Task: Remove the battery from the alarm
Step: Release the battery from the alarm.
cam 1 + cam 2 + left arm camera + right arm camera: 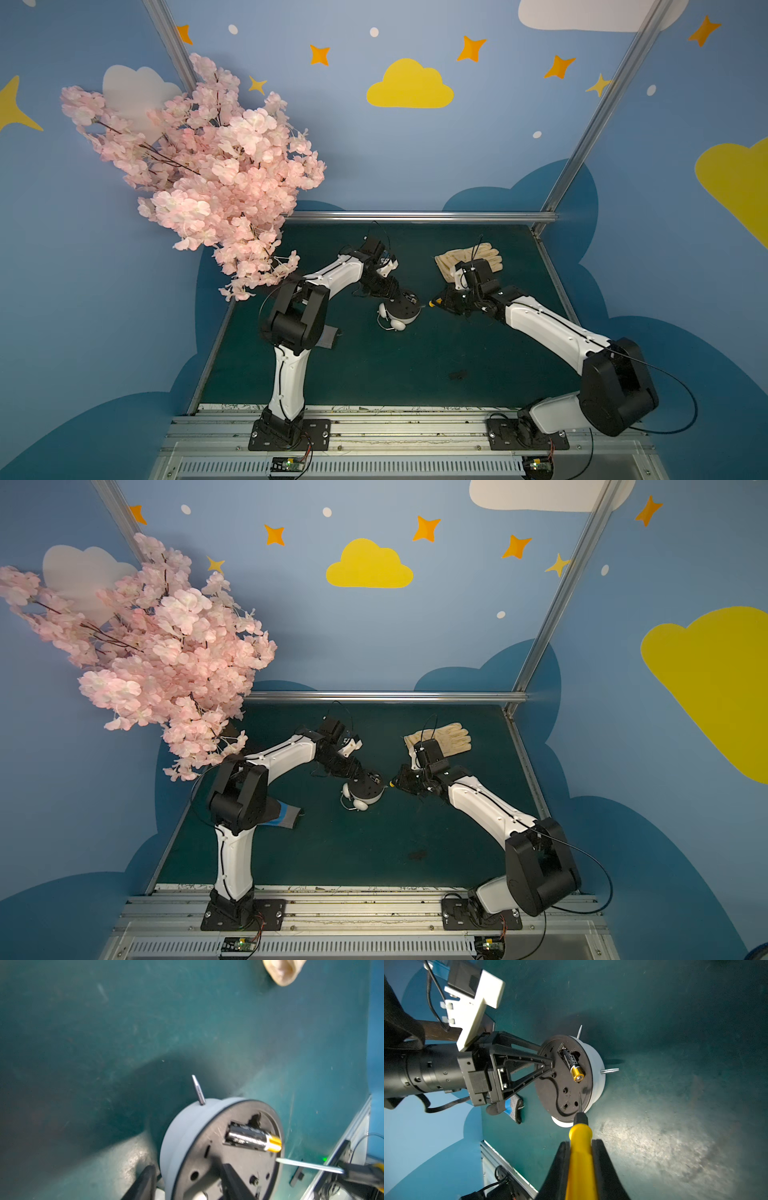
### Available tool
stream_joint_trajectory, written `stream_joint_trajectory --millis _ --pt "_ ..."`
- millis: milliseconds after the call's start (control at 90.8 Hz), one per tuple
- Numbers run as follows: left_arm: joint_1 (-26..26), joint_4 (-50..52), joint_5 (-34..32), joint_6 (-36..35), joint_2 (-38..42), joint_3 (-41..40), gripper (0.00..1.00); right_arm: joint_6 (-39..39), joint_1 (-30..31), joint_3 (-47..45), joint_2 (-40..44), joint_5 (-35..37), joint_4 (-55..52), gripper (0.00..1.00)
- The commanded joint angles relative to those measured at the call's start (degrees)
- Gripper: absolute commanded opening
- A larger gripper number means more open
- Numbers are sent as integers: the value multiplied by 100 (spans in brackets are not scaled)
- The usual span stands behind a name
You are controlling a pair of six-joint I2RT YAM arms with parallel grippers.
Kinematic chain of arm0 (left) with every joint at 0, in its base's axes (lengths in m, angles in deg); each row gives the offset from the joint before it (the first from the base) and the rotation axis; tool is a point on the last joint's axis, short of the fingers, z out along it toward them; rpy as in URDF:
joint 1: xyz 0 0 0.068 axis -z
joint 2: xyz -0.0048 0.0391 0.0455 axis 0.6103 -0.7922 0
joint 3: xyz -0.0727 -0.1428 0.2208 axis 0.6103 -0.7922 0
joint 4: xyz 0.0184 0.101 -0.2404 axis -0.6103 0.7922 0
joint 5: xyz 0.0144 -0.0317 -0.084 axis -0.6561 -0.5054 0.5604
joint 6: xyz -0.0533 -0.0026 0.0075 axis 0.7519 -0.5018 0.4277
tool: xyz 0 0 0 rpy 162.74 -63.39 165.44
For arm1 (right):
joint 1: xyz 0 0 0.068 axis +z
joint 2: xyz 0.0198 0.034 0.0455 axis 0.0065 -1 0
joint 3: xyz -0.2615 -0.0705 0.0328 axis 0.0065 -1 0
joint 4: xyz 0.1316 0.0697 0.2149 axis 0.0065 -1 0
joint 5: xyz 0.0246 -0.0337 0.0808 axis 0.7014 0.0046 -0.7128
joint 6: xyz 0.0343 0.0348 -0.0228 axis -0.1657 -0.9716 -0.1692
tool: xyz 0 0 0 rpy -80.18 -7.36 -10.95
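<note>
The alarm lies face down near the middle of the dark green mat, between the two arms. Its dark back panel is turned up and tilted, and its white bells point toward the near side. The battery compartment is open, and the battery is still in it. The battery's dark end sits in the slot and its gold end pokes out toward the panel's rim. The left gripper reaches in from the left with its fingers spread. One finger lies over the back panel and the other is just beside the clock's white body; I cannot tell whether they squeeze it. The right gripper comes from the right, its two black fingers pressed against the yellow handle of the screwdriver. The slim metal blade points at the clock, with its tip at the panel's rim, near the battery's gold end but apart from it. Whether the tip touches the panel is unclear. A cream work glove lies on the far right of the mat, behind the right wrist. A grey and blue striped sock lies near the left arm's elbow. A pink blossom branch hangs over the far left corner.
</note>
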State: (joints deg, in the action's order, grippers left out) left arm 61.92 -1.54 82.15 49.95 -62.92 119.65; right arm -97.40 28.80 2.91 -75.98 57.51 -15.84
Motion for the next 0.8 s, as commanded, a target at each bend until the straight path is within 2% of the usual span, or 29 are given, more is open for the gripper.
stream_joint_trajectory --millis 0,330,529,793 --pt "-6 192 334 -43 90 6 50 -273 -57 -50 -27 -133 285 0" --pt "-7 37 442 86 155 -279 45 -620 -149 -179 -102 433 174 0" --pt "4 -153 603 244 232 -484 44 -1012 -150 -435 -207 35 1278 0" --pt "20 -375 743 440 357 -717 44 -1606 -66 11 -581 -784 2468 0"
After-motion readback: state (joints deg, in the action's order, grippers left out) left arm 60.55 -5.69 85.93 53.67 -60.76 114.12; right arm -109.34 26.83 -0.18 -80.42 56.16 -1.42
